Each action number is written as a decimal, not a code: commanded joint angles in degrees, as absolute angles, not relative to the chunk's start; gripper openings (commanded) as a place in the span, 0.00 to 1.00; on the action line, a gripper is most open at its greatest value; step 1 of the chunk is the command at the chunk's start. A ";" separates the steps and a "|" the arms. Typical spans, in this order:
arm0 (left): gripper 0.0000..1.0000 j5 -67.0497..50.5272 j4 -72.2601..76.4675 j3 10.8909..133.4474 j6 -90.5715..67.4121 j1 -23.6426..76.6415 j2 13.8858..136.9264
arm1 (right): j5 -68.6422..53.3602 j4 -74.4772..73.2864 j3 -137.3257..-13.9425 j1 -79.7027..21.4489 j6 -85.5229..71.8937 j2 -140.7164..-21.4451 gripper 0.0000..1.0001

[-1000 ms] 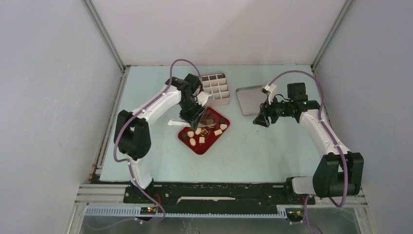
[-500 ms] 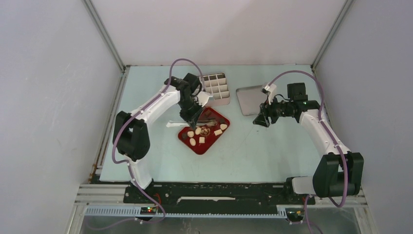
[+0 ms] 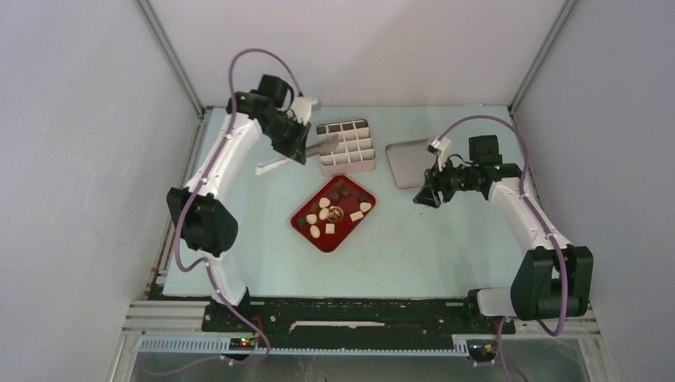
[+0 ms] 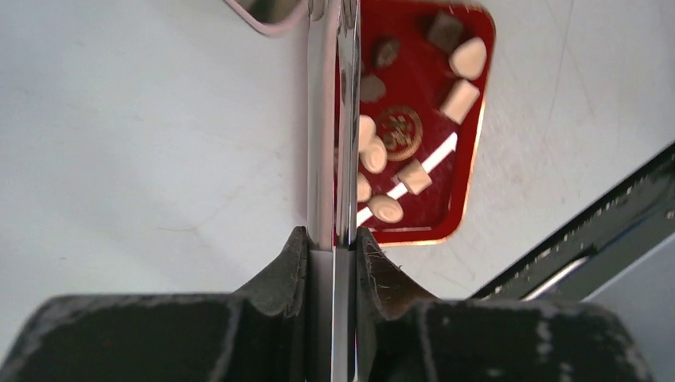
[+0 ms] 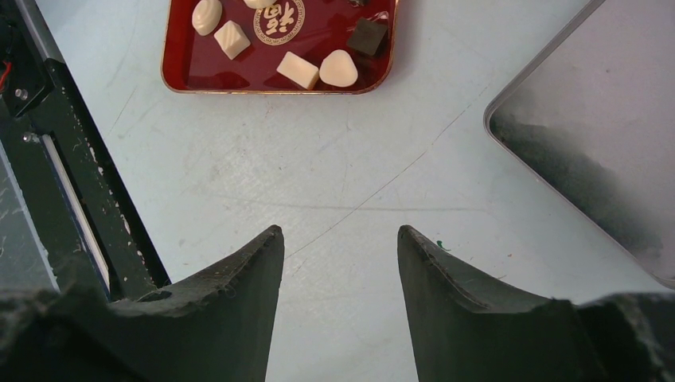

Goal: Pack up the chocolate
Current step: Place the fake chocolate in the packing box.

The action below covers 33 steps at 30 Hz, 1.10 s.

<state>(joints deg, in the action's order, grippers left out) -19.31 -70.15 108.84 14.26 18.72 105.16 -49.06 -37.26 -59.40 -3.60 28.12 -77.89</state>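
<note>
Top external view: two arms share one pale table (image 3: 446, 247); judging by how full the tray is, packing has hardly begun.
Left arm (image 3: 227, 159): stretched toward the far left, wrist turned to the divided box, probably so its tool can reach a cell.
Right arm (image 3: 521, 211): bent inward, apparently waiting clear of the work.
Grey lid (image 3: 406, 163): flat just right of the box, off it so the cells stay open.
Divided box (image 3: 346, 147): far centre, open side up; no piece can be made out inside.
Red tray (image 3: 326, 245): set cornerwise nearer than the box, within either arm's reach.
Tongs (image 4: 322, 119): long metal blades pointing at the box's left edge.
Left gripper (image 4: 333, 239): clamped on the tongs, pressing the blades almost together. The tips run out of the wrist view, so I cannot tell whether they pinch a piece.
Right gripper (image 5: 338, 235): fingers spread wide, holding nothing, well above bare table between red tray and grey lid.
Chocolate (image 3: 330, 211): dark and cream pieces loose on the red tray around its gold emblem (image 4: 398, 131).
</note>
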 commanded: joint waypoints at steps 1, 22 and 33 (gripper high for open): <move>0.16 -22.20 -71.53 120.44 10.48 15.35 109.27 | -49.22 -37.22 -59.52 -3.52 29.41 -78.59 0.57; 0.27 -17.31 -60.13 134.95 5.44 10.05 126.57 | -48.69 -37.10 -59.55 -2.38 29.04 -79.37 0.56; 0.32 -17.06 -59.39 135.11 4.01 9.84 130.84 | -48.63 -37.33 -59.51 -2.29 29.37 -80.28 0.56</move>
